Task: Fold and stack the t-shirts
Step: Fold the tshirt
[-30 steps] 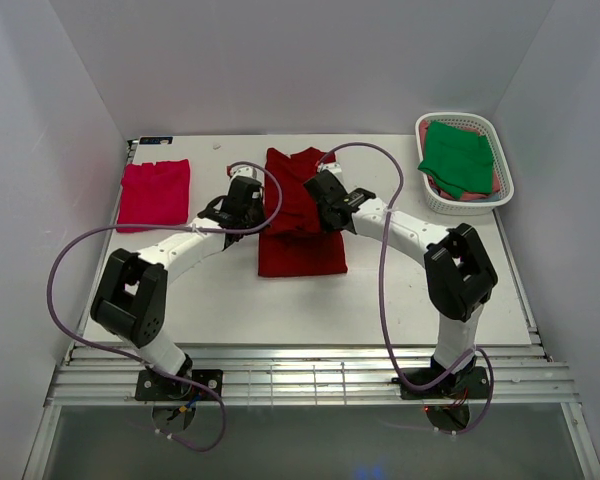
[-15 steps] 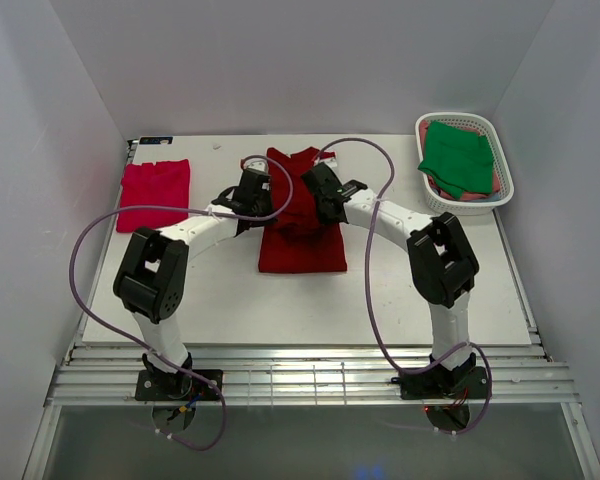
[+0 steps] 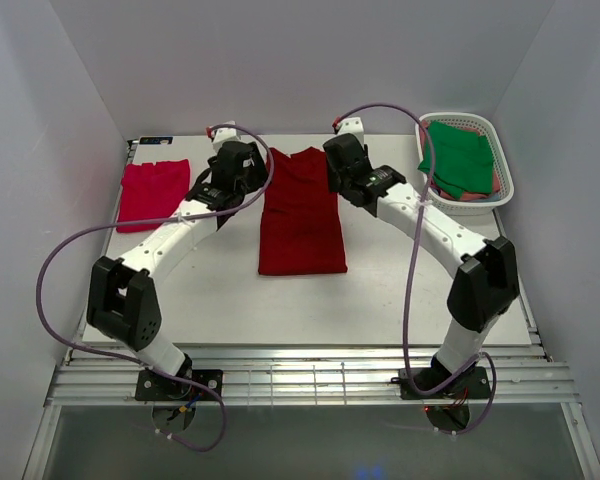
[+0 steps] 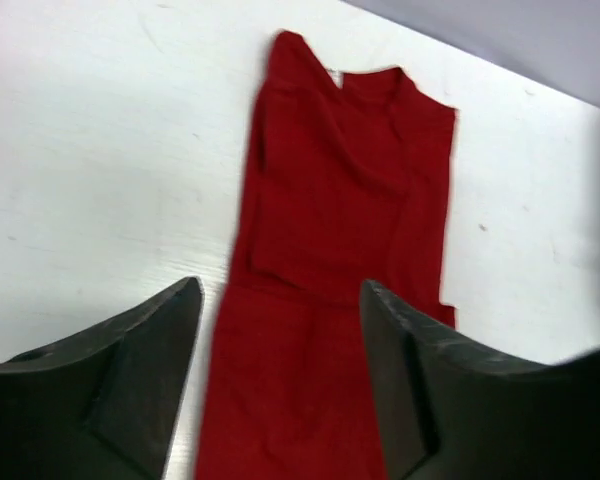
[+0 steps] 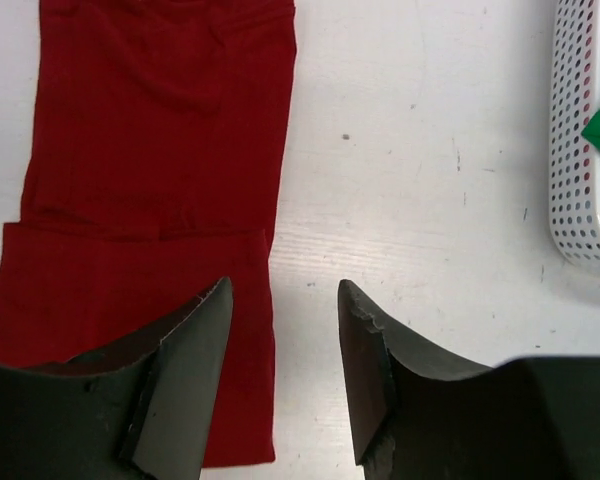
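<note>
A dark red t-shirt point(image 3: 300, 215) lies flat mid-table as a long narrow strip, collar toward the back wall. In the left wrist view the same t-shirt point(image 4: 340, 230) shows a doubled layer over its far part. My left gripper point(image 3: 242, 162) hovers at its back left corner, open and empty point(image 4: 280, 290). My right gripper point(image 3: 342, 162) hovers at the back right corner, open and empty point(image 5: 285, 290), over the shirt's right edge point(image 5: 150, 170). A pinkish-red t-shirt point(image 3: 153, 193) lies folded at the far left. A green t-shirt point(image 3: 458, 155) sits in the basket.
A white slotted basket point(image 3: 430, 195) stands at the back right corner, close to my right arm; its wall point(image 5: 578, 150) shows at the right of the right wrist view. Grey walls close in the table on three sides. Purple cables loop over both arms.
Both grippers let go of the dark red cloth at mid-shirt, then rose and moved toward the back of the table empty. The shirt now lies flat.
</note>
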Motion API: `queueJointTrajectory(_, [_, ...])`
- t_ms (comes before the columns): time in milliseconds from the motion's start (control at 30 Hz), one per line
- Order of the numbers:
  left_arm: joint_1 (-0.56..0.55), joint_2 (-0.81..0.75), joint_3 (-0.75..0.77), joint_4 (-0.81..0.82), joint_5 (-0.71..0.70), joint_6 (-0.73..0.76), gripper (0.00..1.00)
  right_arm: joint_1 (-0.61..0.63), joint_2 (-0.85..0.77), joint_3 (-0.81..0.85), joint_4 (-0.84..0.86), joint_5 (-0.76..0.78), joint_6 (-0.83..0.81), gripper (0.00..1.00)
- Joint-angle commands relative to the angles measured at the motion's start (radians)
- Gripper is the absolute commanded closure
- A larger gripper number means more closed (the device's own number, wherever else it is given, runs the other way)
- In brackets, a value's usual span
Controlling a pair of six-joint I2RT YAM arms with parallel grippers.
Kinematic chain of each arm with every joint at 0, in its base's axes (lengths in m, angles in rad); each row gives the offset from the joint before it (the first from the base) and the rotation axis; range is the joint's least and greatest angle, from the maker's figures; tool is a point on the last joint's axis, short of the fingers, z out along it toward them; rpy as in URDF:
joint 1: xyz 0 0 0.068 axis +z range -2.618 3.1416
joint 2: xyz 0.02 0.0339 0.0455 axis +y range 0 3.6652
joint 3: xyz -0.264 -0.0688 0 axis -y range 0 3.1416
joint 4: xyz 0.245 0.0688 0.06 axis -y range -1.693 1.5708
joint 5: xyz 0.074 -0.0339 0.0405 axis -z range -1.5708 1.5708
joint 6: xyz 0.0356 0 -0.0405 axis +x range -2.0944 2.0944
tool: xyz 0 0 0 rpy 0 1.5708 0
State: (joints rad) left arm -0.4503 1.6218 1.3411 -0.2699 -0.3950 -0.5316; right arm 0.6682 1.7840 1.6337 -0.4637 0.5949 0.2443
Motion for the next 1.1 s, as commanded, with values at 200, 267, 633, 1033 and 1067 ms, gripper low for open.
queueJointTrajectory(200, [-0.057, 0.027, -0.215, -0.023, 0.263, -0.105, 0.34, 0.001, -0.086, -0.208, -0.03, -0.239, 0.133, 0.48])
queueJointTrajectory(267, [-0.059, 0.013, -0.275, -0.023, 0.254, -0.111, 0.29, 0.001, -0.097, -0.273, -0.026, -0.262, 0.147, 0.48])
queueJointTrajectory(633, [-0.059, -0.057, -0.447, 0.024, 0.306, -0.122, 0.23, 0.001, -0.184, -0.587, 0.085, -0.363, 0.257, 0.48])
queueJointTrajectory(1033, [-0.059, -0.102, -0.533, 0.092, 0.328, -0.157, 0.23, 0.002, -0.222, -0.66, 0.143, -0.395, 0.303, 0.48])
queueJointTrajectory(1067, [-0.06, -0.103, -0.54, 0.097, 0.328, -0.159, 0.23, 0.002, -0.221, -0.655, 0.145, -0.397, 0.303, 0.48])
